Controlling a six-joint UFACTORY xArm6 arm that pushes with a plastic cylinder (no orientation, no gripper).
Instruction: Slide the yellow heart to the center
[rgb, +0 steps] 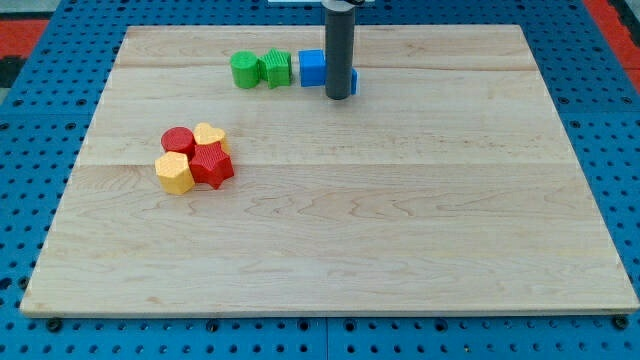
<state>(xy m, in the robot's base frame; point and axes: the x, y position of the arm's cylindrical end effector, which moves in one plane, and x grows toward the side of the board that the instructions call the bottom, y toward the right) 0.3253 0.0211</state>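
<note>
The yellow heart (210, 136) lies at the view's left of the wooden board (400, 220), in a tight cluster. It touches the red cylinder (178, 141) on its left and the red star-shaped block (211, 165) below it. A yellow hexagon (174, 173) sits at the cluster's lower left. My tip (339, 97) is near the view's top centre, far to the upper right of the heart, right against two blue blocks.
A green cylinder (244, 70) and a green star-like block (276, 69) stand side by side at the top. A blue block (312, 67) is left of the rod; another blue block (354, 80) peeks out behind it. Blue pegboard (40, 120) surrounds the board.
</note>
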